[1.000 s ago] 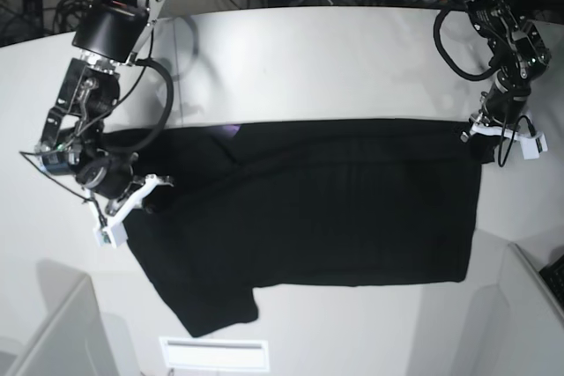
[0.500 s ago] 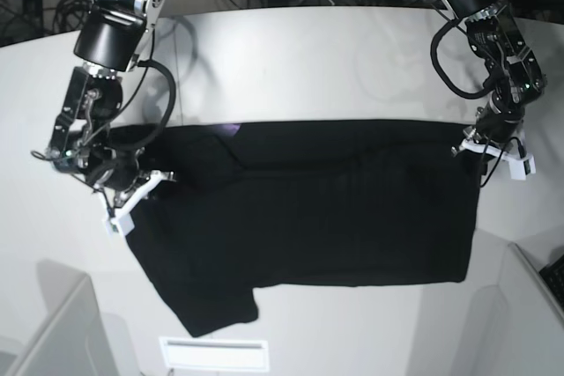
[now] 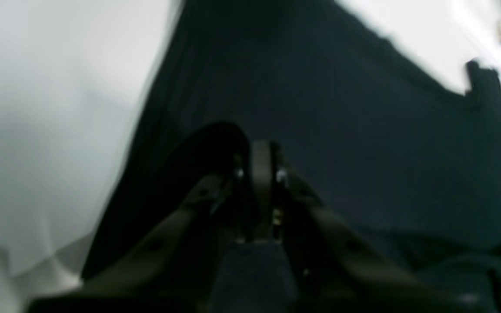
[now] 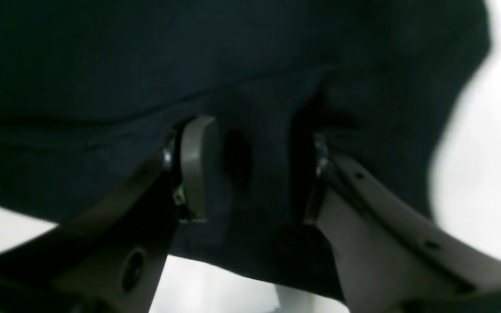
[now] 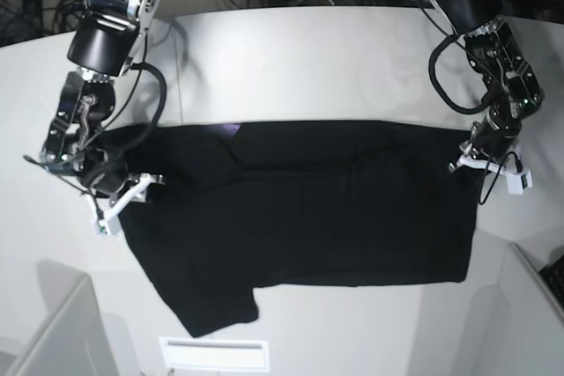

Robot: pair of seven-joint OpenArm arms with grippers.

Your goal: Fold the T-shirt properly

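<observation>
My right end effector (image 5: 123, 202), at the view's left, stands apart around a fold of the large black cloth T-shirt (image 5: 326, 209), spread across the white surface (image 5: 308, 59). My left end effector (image 5: 490, 167) looks pinched together at the opposite edge, likely keeping it taut.

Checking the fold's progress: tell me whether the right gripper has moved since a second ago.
Yes. In the base view the right gripper has shifted toward the table's far edge.

base: we look steeply down from above on table (image 5: 308, 50) and both arms | wrist views: we ride behind each gripper, very near, facing the shirt (image 5: 308, 209) | shared: the shirt's ends
</observation>
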